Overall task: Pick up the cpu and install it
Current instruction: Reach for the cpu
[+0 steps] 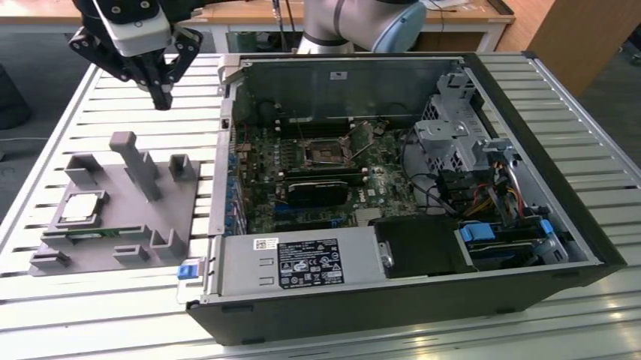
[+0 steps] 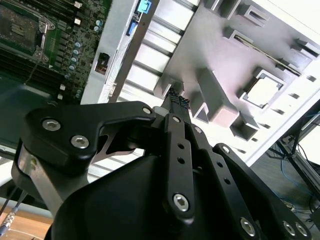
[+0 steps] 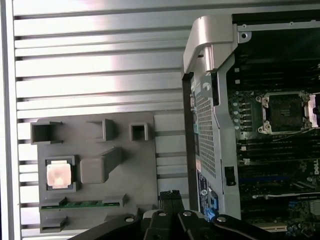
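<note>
Fingertips (image 2: 174, 100) of the gripper (image 1: 161, 99) look pressed together with nothing between them, though in both wrist views the tips are small and dark, so a hairline gap may be there. In the exterior view the gripper hangs point-down over the slatted table (image 1: 60, 307), beyond the far end of the grey fixture (image 1: 176, 206) and just outside the wall of the open case (image 1: 421, 300), on the exterior view's left of it. It touches nothing. The cpu (image 1: 80, 208) lies flat in a square pocket of the fixture, silver top up, well apart from the gripper; in the first wrist view the cpu (image 3: 58, 175) sits beside the fixture's tall post (image 3: 100, 167), and a green memory strip (image 3: 80, 204) lies in a slot next to the pocket. In the second wrist view the cpu (image 2: 262, 91) shows pale in its pocket beyond the gripper (image 2: 177, 100). Inside the case, the socket (image 1: 326, 152) on the green board stands with its metal frame around a dark square, and no chip is seated in it; the first wrist view shows the socket (image 3: 285, 112) past the case wall, far from the gripper (image 3: 170, 196).
</note>
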Motion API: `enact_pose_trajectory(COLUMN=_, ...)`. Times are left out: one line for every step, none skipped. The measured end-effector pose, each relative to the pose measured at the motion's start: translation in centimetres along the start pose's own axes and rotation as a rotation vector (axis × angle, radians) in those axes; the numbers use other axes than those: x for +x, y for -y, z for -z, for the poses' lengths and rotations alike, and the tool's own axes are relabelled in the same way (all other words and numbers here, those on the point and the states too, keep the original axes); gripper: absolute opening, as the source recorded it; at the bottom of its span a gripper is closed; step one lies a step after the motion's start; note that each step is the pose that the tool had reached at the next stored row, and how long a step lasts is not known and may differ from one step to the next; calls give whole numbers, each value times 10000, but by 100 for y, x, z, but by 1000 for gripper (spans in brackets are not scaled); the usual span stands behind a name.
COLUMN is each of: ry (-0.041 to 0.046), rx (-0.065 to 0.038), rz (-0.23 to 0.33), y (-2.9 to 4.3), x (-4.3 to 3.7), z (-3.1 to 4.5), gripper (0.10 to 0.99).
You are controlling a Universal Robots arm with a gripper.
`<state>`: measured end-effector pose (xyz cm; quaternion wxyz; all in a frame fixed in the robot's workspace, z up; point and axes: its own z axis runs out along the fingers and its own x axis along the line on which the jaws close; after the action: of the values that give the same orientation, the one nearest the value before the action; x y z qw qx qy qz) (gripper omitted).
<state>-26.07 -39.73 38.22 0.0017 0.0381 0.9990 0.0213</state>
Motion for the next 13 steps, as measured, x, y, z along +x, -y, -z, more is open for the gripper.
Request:
enact_pose_trajectory(ry=-2, rx=0, rz=-1, y=1, x=13, z=-1, gripper=106)
enact_pose_trajectory(ry=-6, rx=1, rz=0, y=2, x=24, z=-1, gripper=106)
enact_pose_trajectory(ry=-9, rx=1, rz=-1, y=2, x=34, z=-3, gripper=106)
enact_pose_trajectory(ry=-13, rx=1, rz=-1, y=3, x=43, z=-3, gripper=106)
enact_pose_trajectory(ry=-15, rx=1, rz=-1, y=3, x=52, z=-5, gripper=106)
enact_pose_trajectory(ry=-19, rx=2, rz=-1, y=3, x=61, z=-5, gripper=106)
enact_pose_trajectory(ry=-24, rx=2, rz=-1, y=4, x=70, z=-7, gripper=106)
enact_pose_trajectory(ry=-27, rx=3, rz=-1, y=4, x=80, z=-8, gripper=106)
enact_pose_trajectory(ry=-31, rx=3, rz=-2, y=4, x=90, z=-9, gripper=106)
enact_pose_trajectory(ry=-35, rx=3, rz=-3, y=4, x=99, z=-10, gripper=106)
enact_pose_trajectory(ry=-40, rx=3, rz=-2, y=5, x=108, z=-11, gripper=106)
enact_pose_trajectory(ry=-44, rx=4, rz=-2, y=5, x=117, z=-12, gripper=106)
enact_pose_trajectory(ry=-48, rx=3, rz=-2, y=5, x=125, z=-13, gripper=106)
